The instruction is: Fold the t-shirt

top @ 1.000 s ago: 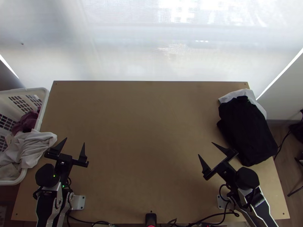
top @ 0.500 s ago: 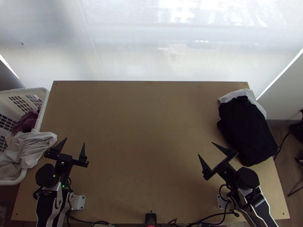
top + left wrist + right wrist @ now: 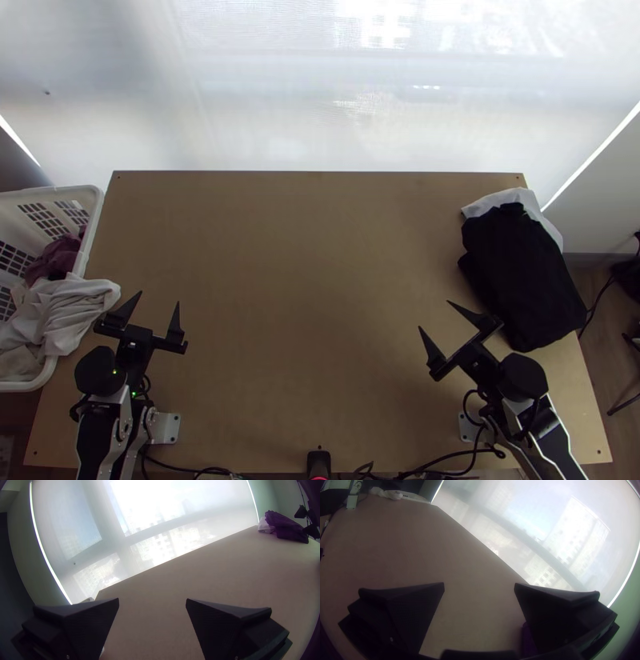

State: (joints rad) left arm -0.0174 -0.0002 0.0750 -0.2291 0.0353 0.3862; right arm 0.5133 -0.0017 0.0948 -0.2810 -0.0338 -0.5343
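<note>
The left tool [image 3: 159,297] stands over the near left part of the table [image 3: 304,256], its two fingers spread wide apart with nothing held between them, their tips pointing toward the far edge. The right tool [image 3: 434,314] is over the near right part, also wide open and holding nothing, turned so that its tips point inward and toward the far left corner. The pictures do not settle which cloth is the t-shirt. A pale, bunched cloth [image 3: 78,308] hangs out of the white basket [image 3: 94,214] at the table's left edge, drooping over the rim in loose creases and reaching across that edge, near the left tool; whether the two touch cannot be told. Inside the basket, farther from the near edge, sits a crumpled maroon cloth [image 3: 56,258]. On the right side, a black cloth [image 3: 524,276] lies folded in a thick, rounded oblong along the table's right edge, partly past it, with its near end beside the right tool. A white cloth [image 3: 500,200] shows from under its far end and outer side, close to the far right corner. Black cables [image 3: 472,454] run along the near edge, and a small black device [image 3: 318,462] sits at about the middle of that edge. A metal bracket stands near each arm's base, one by the left arm [image 3: 166,428] and one by the right arm [image 3: 469,428]. Beyond the far edge, a pale translucent screen [image 3: 320,104] lets daylight through.
</note>
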